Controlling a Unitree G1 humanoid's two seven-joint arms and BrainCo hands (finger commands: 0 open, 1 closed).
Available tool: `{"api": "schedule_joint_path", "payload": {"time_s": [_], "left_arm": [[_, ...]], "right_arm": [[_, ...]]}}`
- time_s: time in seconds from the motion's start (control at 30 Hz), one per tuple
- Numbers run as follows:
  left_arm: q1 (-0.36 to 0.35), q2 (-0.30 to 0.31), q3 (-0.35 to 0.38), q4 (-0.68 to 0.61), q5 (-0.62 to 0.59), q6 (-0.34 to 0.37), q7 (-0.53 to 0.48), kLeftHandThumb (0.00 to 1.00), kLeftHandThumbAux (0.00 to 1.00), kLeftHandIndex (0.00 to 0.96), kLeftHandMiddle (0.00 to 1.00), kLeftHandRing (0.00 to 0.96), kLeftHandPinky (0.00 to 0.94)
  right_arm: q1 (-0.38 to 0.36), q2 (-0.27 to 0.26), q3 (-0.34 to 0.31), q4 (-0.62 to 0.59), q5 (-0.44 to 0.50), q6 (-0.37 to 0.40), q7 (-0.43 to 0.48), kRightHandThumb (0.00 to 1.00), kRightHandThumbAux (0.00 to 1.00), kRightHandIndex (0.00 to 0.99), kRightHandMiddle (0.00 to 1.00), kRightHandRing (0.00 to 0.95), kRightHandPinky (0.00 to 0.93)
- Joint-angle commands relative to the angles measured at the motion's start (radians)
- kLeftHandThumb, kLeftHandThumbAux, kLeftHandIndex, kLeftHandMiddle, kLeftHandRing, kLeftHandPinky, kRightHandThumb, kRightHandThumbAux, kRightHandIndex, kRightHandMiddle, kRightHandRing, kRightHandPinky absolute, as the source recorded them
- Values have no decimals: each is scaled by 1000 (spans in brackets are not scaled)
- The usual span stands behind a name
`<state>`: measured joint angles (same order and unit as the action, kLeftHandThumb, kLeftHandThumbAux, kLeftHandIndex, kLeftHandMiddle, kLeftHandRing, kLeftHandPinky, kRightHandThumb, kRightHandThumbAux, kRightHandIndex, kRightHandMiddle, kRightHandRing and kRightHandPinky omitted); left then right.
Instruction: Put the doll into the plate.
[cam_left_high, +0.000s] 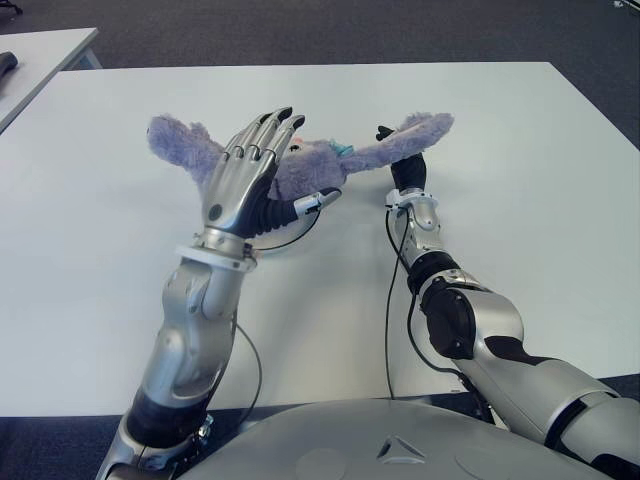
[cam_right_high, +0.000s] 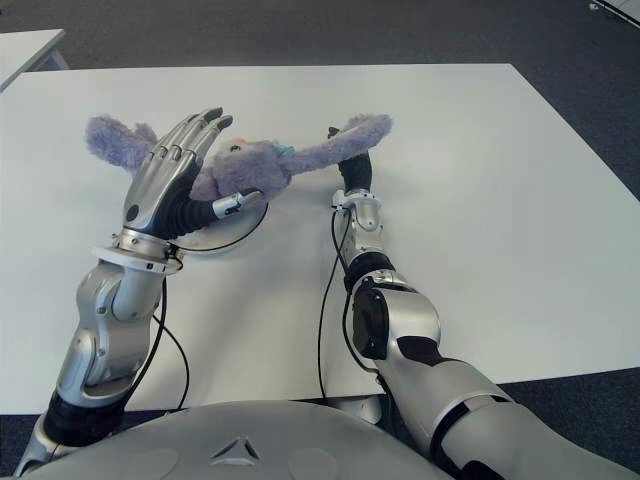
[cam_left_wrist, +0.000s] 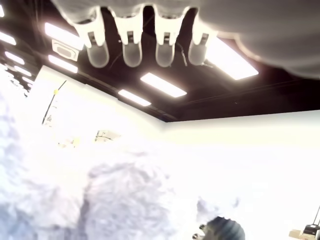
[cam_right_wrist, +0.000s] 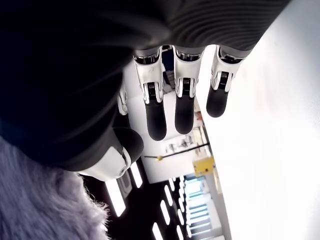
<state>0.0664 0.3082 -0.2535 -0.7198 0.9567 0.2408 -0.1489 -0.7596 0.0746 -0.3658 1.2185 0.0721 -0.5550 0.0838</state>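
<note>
Doll (cam_left_high: 310, 165) lies between our two hands on the white plate (cam_right_high: 240, 222). Our left hand (cam_left_high: 250, 170) lies flat over its body, fingers straight; our right hand (cam_left_high: 408, 172) props a plush limb from beneath, fingers extended in the wrist view. White tabletop (cam_left_high: 500, 130), dark carpet beyond.

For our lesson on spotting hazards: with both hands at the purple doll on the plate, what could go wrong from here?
1. The doll is far wider than the plate; its long limbs overhang and may drag it off.
2. The left hand lies open over the doll; lifting away may snag the fur.
3. The right hand sits under one limb; withdrawing could tug the doll sideways.
</note>
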Motion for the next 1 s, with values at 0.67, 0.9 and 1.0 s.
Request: {"api": "schedule_joint_path", "payload": {"time_s": [0.67,0.9,1.0], "left_arm": [[299,55,237,-257,-220,-129,-97,111,106,0,0,0,0],[449,-27,368,-251,-347,-191,-1,194,113,0,0,0,0],[452,-129,376,-235,-424,-218,97,155,148,0,0,0,0]], "right_arm": [[245,99,9,131,11,44,-43,692,737,401,231,180,134],[245,100,6,131,16,40,-41,691,738,401,230,187,153],[243,95,13,133,7,55,-47,691,739,400,228,187,160]]}}
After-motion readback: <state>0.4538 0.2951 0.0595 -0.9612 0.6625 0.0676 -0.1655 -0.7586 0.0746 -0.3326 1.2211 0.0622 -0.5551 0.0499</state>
